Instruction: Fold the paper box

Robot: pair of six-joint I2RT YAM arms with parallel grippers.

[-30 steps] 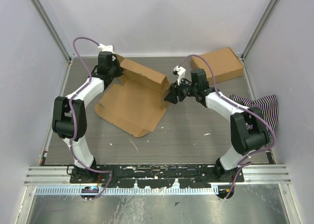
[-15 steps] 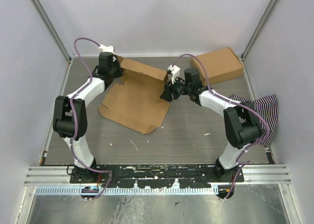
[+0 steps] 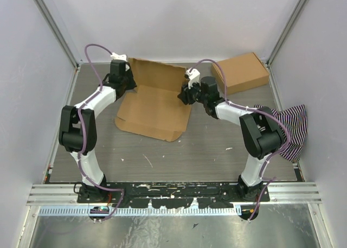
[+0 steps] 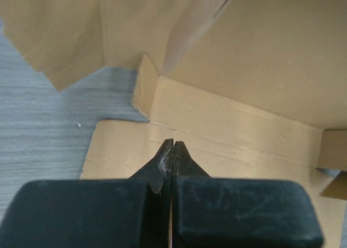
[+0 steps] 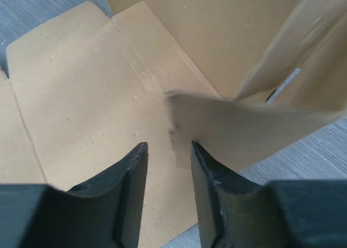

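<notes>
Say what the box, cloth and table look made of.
Box: brown cardboard, matte, with pressed creases and cut flaps. Cloth: soft fabric, likely woven, black-and-white stripes, rumpled. Table: grey, streaked wood-grain surface, probably laminate.

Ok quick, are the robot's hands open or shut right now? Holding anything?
Left gripper: shut, tips over the box.
Right gripper: open, holding nothing; a flap just ahead.

You see plain brown on the paper box (image 3: 154, 109) and the carton (image 3: 241, 72), black-and-white stripes on the cloth (image 3: 293, 126), and grey wood-grain on the table (image 3: 206, 147). Your left gripper (image 4: 172, 150) and right gripper (image 5: 168, 146) are black, and the cables (image 3: 96, 45) are purple.
</notes>
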